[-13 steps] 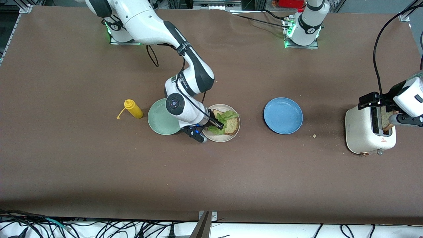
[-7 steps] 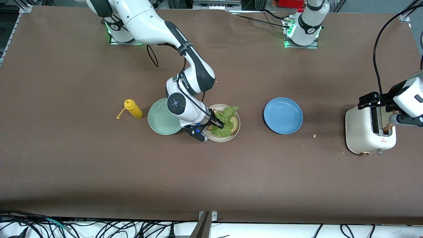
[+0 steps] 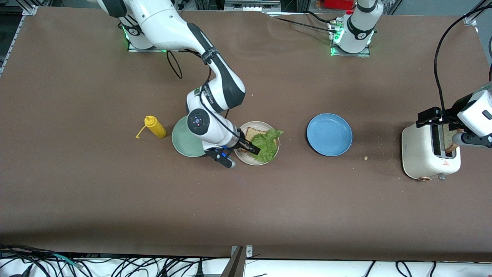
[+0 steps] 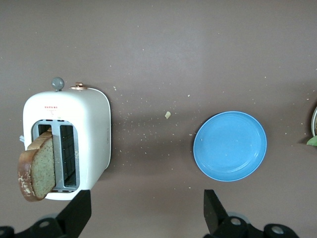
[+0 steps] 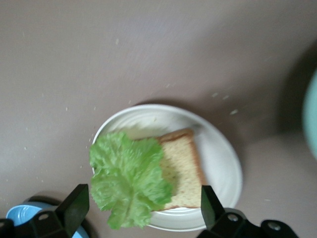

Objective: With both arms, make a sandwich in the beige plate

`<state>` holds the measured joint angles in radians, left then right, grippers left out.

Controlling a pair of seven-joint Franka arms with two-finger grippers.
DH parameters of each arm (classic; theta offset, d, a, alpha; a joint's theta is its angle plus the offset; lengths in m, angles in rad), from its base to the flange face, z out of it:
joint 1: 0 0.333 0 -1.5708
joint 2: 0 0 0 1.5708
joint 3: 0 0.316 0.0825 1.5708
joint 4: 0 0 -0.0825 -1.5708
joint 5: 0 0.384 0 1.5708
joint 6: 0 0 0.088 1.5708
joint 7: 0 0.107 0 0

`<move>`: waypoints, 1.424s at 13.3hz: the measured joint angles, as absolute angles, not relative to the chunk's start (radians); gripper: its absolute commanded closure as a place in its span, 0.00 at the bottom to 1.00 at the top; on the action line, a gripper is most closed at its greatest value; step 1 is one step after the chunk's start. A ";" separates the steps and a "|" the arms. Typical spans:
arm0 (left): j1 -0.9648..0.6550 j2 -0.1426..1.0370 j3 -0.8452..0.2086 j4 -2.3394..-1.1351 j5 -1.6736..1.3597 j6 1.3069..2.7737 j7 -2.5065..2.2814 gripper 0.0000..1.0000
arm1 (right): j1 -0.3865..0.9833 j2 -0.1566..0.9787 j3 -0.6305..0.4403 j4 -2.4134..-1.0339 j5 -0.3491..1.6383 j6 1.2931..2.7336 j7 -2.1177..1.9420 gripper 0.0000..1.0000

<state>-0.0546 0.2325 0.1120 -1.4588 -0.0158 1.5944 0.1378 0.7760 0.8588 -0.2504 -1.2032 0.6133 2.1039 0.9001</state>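
The right gripper (image 3: 251, 148) hangs over the beige plate (image 3: 243, 157) with its fingers (image 5: 74, 204) spread wide — nothing is held. Below it, on the plate, lies one toast slice (image 5: 184, 171) with the lettuce (image 5: 130, 178) draped across it and past the rim. The left gripper (image 4: 146, 210), also spread and empty, hovers beside the toaster (image 4: 84, 134) — a second slice (image 4: 35, 166) stands in its slot.

Brown table (image 3: 115, 200), cables (image 3: 115, 265) along edge
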 measured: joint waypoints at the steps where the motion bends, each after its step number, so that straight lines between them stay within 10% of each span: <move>1: -0.055 0.233 0.112 -1.459 -0.016 1.595 0.138 0.00 | 0.775 0.839 -0.287 -1.203 0.613 2.060 0.897 0.00; 12: -0.055 0.233 0.112 -1.459 -0.016 1.606 0.138 0.00 | 0.767 0.688 -0.640 -1.202 0.496 1.753 0.432 0.00; 19: -0.055 0.233 0.112 -1.460 -0.016 1.606 0.138 0.00 | 0.520 0.521 -0.605 -1.216 0.442 1.515 0.133 0.00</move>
<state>-0.0548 0.2328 0.1119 -1.4601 -0.0158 1.6064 0.1378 0.5203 0.5210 -0.6052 -1.2157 0.4422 1.5147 0.1328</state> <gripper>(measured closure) 0.000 0.000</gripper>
